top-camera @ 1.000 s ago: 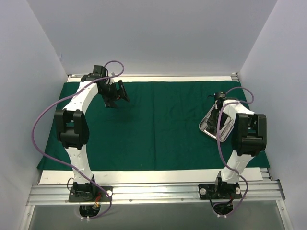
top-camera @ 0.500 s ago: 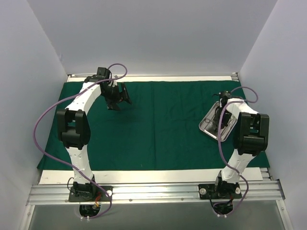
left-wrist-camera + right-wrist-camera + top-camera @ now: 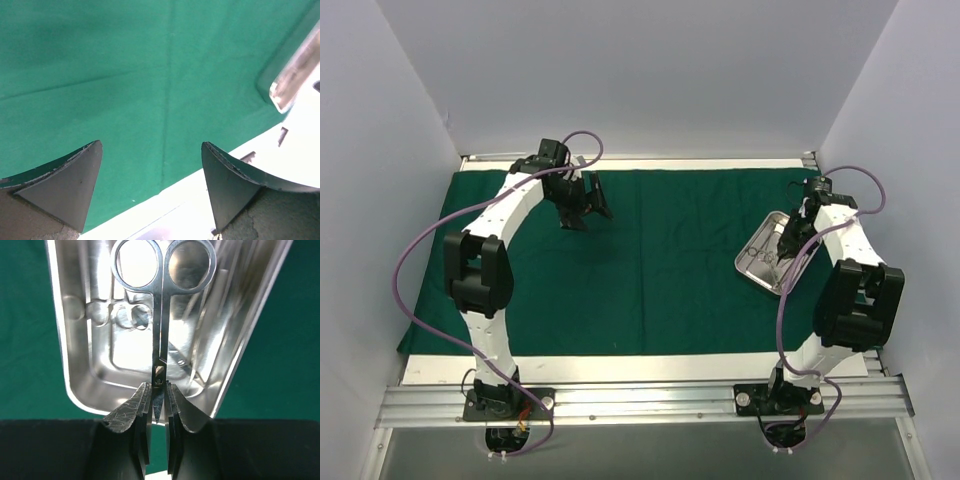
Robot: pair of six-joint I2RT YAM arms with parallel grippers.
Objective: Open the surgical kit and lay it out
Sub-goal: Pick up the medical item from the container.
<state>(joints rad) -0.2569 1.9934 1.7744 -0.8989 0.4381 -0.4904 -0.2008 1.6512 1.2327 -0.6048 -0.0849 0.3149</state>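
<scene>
The right arm's fingers [image 3: 127, 410] clamp the scissors [image 3: 161, 315] near the pivot, above the steel tray [image 3: 70, 355] at 3 o'clock on the green cloth [image 3: 650, 270]. Seen from that wrist, the long axis runs 6 to 12, rings at 12, away from the grip. The left arm's fingers [image 3: 65, 185] gape empty near 11 o'clock, well apart.

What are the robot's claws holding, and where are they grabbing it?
The right gripper pinches the scissors by the blades, just past the pivot. The left gripper is open, holding nothing.
</scene>
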